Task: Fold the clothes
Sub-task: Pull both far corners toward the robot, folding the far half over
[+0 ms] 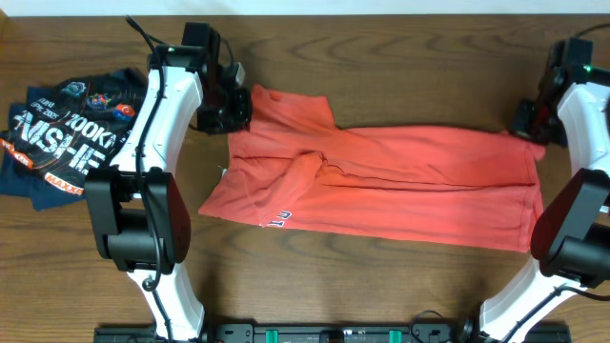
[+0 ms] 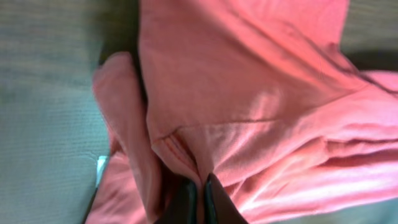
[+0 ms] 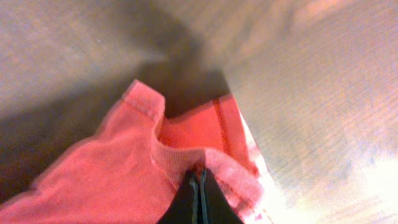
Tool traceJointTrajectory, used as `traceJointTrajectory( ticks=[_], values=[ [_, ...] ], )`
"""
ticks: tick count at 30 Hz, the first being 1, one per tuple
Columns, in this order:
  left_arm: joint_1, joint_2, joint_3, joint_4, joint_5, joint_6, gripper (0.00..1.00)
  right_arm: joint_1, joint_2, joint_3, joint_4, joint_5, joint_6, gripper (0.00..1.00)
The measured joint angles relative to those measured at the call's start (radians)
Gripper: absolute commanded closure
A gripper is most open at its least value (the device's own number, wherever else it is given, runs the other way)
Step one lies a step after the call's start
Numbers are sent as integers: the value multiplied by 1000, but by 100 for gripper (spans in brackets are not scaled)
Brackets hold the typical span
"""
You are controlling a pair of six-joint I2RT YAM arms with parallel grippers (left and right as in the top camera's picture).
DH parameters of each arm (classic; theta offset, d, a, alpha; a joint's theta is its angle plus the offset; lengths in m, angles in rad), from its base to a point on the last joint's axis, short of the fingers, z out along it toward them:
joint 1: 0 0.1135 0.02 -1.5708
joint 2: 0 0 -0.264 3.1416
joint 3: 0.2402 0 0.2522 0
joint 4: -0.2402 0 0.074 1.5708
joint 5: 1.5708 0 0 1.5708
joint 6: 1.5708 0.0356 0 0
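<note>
We see the shirt (image 1: 400, 181) spread on the counter (image 1: 381, 57), left end effector (image 1: 233, 114) and right end effector (image 1: 529, 126) clamped on its ends

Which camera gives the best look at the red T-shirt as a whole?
The overhead view: the whole red T-shirt shows there, laid out lengthwise. The left wrist view shows only bunched fabric pinched in the left gripper; the right wrist view shows only a hemmed corner pinched in the right gripper.
</note>
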Motion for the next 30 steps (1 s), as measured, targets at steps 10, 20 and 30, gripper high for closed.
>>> traceJointTrajectory(
  ticks=[10, 20, 30],
  values=[
    [0, 0, 0, -193, -32, 2, 94, -84, 0, 0, -252, 13, 0, 99],
    [0, 0, 0, -279, -35, 2, 94, -106, 0, -1, -306, 3, 0, 96],
    [-1, 0, -41, -376, -35, 14, 94, -106, -1, -159, -248, 7, 0, 95]
  ],
)
